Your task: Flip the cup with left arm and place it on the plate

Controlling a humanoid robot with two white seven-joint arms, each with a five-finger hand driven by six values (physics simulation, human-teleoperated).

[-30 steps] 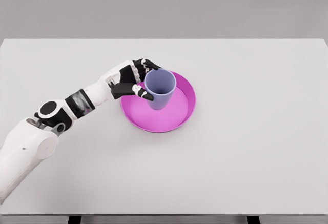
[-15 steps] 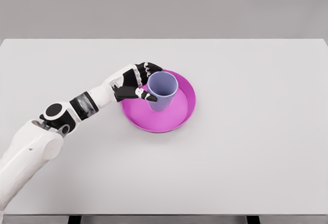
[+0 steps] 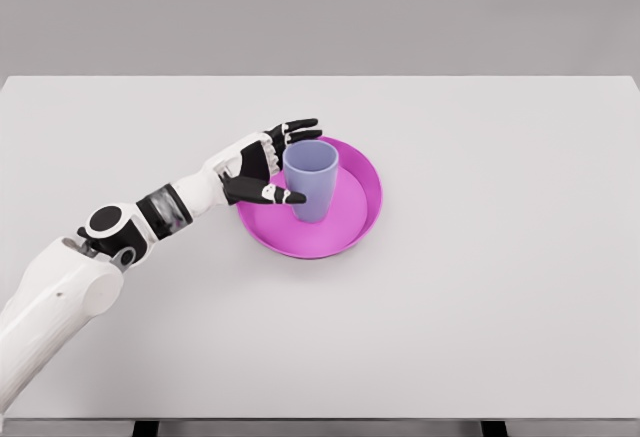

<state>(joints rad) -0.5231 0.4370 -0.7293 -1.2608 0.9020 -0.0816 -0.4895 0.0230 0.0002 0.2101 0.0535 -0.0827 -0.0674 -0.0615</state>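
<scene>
**Cup upright on the plate, left hand opened up beside it**

The left hand (image 3: 262,165) sits right at the cup's left side with its fingers (image 3: 300,125) spread out and relaxed, not clamped on anything. The upper fingers fan out past the cup's far-left rim, and the thumb (image 3: 283,196) points at the cup's lower left wall, either just touching it or a hair off, I honestly can't tell which from this angle. The palm faces the cup and hangs over the plate's left edge.

The cup (image 3: 311,178) is a lavender-blue tumbler, standing upright with its mouth up, and you can see down into it a bit. It rests on the pink plate (image 3: 355,219), about at the plate's middle.

The plate lies flat on the white worktop (image 3: 500,287), roughly in the middle of it, with plain surface all around.

From the hand, the white left arm (image 3: 150,212) runs back down and to the left of the plate, through the black wrist and elbow joints, to the picture's lower left corner, above the worktop.
</scene>
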